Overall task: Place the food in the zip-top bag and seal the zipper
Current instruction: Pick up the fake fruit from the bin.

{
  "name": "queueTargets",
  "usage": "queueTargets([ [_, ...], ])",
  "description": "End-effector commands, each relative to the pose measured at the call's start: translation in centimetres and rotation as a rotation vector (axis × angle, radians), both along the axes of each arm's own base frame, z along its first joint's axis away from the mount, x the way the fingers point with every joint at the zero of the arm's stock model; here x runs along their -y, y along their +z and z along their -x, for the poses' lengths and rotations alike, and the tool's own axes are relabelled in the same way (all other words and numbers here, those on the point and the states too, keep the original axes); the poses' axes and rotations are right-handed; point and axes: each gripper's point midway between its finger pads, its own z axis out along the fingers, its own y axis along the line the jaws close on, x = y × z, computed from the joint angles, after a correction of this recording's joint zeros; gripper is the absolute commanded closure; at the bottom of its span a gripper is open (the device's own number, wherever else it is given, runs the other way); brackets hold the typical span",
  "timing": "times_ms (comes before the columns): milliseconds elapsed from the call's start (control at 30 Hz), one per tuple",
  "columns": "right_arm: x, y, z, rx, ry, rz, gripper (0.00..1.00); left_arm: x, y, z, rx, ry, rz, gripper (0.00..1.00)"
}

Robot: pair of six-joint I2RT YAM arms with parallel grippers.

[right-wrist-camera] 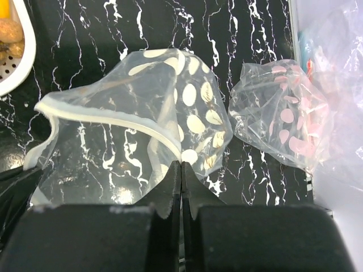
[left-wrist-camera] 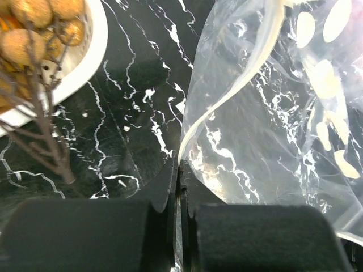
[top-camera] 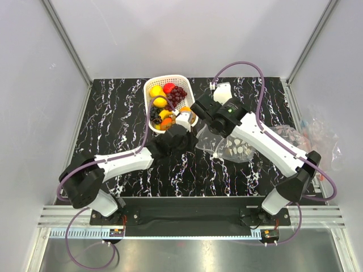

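Top external alone: strawberry (top-camera: 169,88) inside basket (top-camera: 146,90)

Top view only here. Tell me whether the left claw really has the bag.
Observer: Yes. Its wrist view shows the left claw shut on the bag, with the zip strip running into the jaws.
Operator: Now the right one.
Observer: The right claw is shut on the bag's rim too.
Operator: Report what is inside.
Observer: It looks empty. Only its printed cream spots show.
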Motion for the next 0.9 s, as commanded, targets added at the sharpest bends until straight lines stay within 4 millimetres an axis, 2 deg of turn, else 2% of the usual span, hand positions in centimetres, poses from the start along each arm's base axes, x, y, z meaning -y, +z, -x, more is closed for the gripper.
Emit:
queueTargets([
  [0,3.4,1.0,2.7,-0.103,0.007,0.154,1.00,2.3,3.9,-1.2,0.058,-0.019,0.121,0.97],
  [67,2.7,0.1,2.6,-0.138,0.067,0.142,1.00,2.2,4.6,-1.3,0.071,-0.015,0.135,0.85],
  [100,1.5,-0.4,2.4,-0.141,0.098,0.084,1.00,2.1,4.7,-1.4,0.076,-0.010,0.137,0.70],
  [200,1.3,-2.1,2.1,-0.185,0.120,0.085,1.00,2.1,5.9,-1.5,0.092,-0.009,0.146,0.44],
  [333,1.7,-3.7,1.6,-0.223,0.111,0.090,1.00,1.7,6.9,-1.4,0.090,-0.012,0.122,0.18],
  [400,1.7,-3.8,1.3,-0.216,0.111,0.070,1.00,1.2,7.4,-1.4,0.110,-0.011,0.107,0.08],
  [433,1.7,-3.9,1.2,-0.213,0.112,0.068,1.00,0.5,8.4,-1.5,0.129,0.002,0.113,0.04],
  [600,1.6,-3.9,0.5,-0.193,0.120,0.012,1.00,-3.3,9.2,-2.5,0.127,0.086,0.066,0.01],
  [633,1.6,-4.1,0.5,-0.196,0.127,0.011,1.00,-4.7,9.0,-2.9,0.112,0.114,0.047,0.01],
  [700,1.4,-4.1,0.4,-0.191,0.138,-0.005,1.00,-6.0,8.7,-3.6,0.097,0.142,0.031,0.01],
  [733,1.3,-4.2,0.3,-0.191,0.140,-0.007,1.00,-7.2,7.8,-4.1,0.065,0.166,-0.005,0.01],
  [800,1.2,-4.2,0.1,-0.185,0.142,-0.014,1.00,-7.8,8.1,-5.0,0.050,0.184,-0.038,0.01],
  [833,1.3,-4.3,0.1,-0.188,0.143,-0.011,1.00,-8.4,6.4,-5.3,0.000,0.193,-0.094,0.01],
  [867,1.2,-4.5,0.0,-0.192,0.147,-0.015,1.00,-8.3,7.1,-5.8,0.001,0.190,-0.101,0.01],
])
